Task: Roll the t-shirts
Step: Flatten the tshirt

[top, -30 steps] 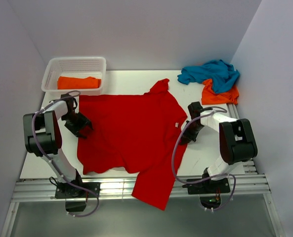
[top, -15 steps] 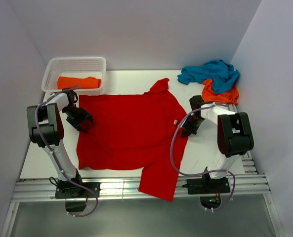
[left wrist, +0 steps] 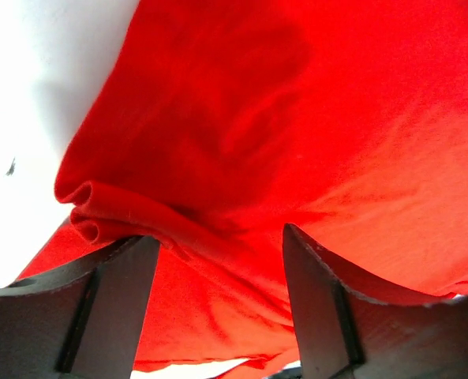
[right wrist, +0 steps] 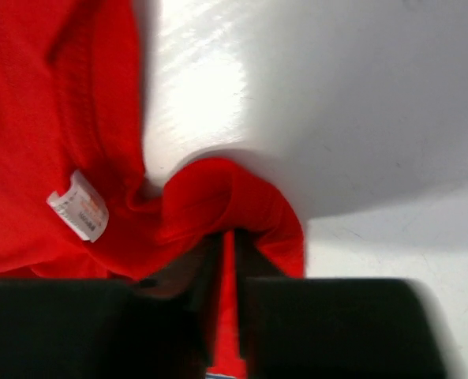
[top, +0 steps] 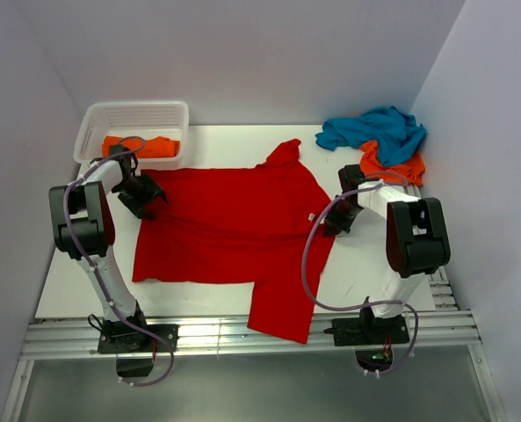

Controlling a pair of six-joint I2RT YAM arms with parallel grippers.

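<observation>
The red t-shirt (top: 234, 229) lies spread across the table, one sleeve hanging over the near edge. My left gripper (top: 142, 195) rests on its far left corner. In the left wrist view, the left gripper (left wrist: 215, 237) is open with a loose fold of red t-shirt (left wrist: 297, 118) between its fingers (left wrist: 111, 308). My right gripper (top: 337, 220) is at the shirt's right edge. In the right wrist view, the right gripper (right wrist: 230, 237) is shut on a thin ridge of red t-shirt (right wrist: 52, 118). An orange t-shirt (top: 141, 146) sits in the basket. A teal t-shirt (top: 374, 127) lies on another orange t-shirt (top: 392, 169).
The white lattice basket (top: 89, 123) stands at the far left corner, just behind the left gripper. The teal and orange pile fills the far right corner by the wall. A metal rail (top: 207, 334) runs along the near edge. A white label (right wrist: 77, 205) shows on the red shirt.
Both grippers moved toward the far side, dragging the red t-shirt with them. Its hem slid back from the near edge and the cloth is gathered into a fold across its middle. The left jaws widened slightly.
</observation>
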